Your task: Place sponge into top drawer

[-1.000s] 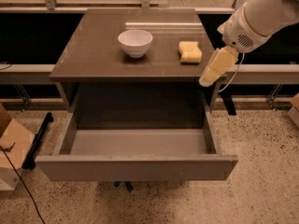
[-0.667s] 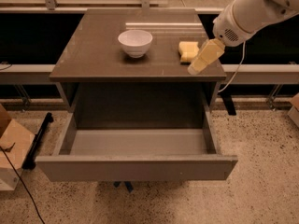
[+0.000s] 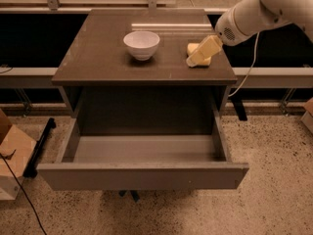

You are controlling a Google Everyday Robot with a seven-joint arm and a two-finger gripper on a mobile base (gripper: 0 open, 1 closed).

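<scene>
The pale-yellow sponge [image 3: 192, 48] lies on the brown-grey table [image 3: 98, 58], at its right side, to the right of the white bowl [image 3: 142, 44]. My gripper [image 3: 195, 58] reaches in from the upper right on the white arm [image 3: 254, 13] and sits over the sponge, covering most of it. I cannot see whether it touches the sponge. The top drawer [image 3: 142, 176] is pulled out wide below the table's front edge, and nothing lies in it.
A cardboard box [image 3: 12, 155] with a black cable stands on the floor at the left. A black bar [image 3: 41, 141] lies beside the drawer's left side. A metal rail [image 3: 274, 72] runs behind the table. Speckled floor surrounds the drawer.
My gripper has moved left and farther back, from beside the table's right front corner to over the sponge. The sponge, bowl and drawer have not moved.
</scene>
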